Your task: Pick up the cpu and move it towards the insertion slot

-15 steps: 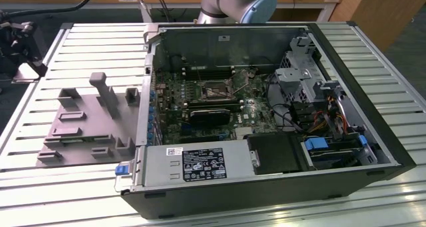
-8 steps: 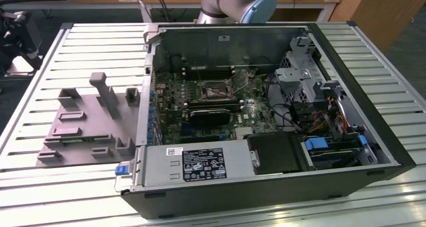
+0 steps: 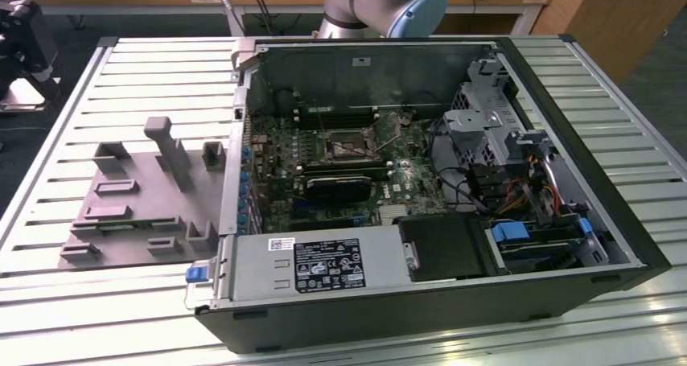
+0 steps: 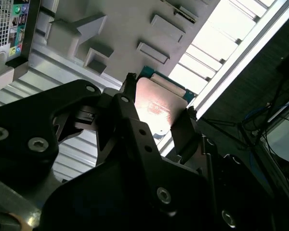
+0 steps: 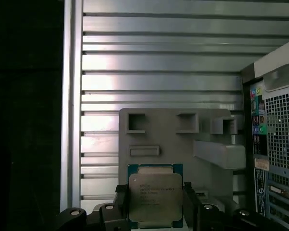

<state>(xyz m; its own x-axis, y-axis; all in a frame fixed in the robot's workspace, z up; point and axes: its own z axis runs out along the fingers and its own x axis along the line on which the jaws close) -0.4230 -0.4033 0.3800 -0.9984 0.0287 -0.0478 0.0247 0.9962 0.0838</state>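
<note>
In both wrist views the cpu, a flat square chip with a shiny metal top and a green rim, sits between my black fingertips. My gripper is shut on its two opposite edges and holds it in the air above the grey fixture plate. One fingertip presses one side and the other fingertip the opposite side. The insertion slot, a square socket with a metal frame, lies on the motherboard inside the open computer case.
The grey fixture plate with raised blocks lies on the slatted metal table at the exterior view's left of the case. The case's rear panel stands beside the plate. The arm's base is behind the case.
</note>
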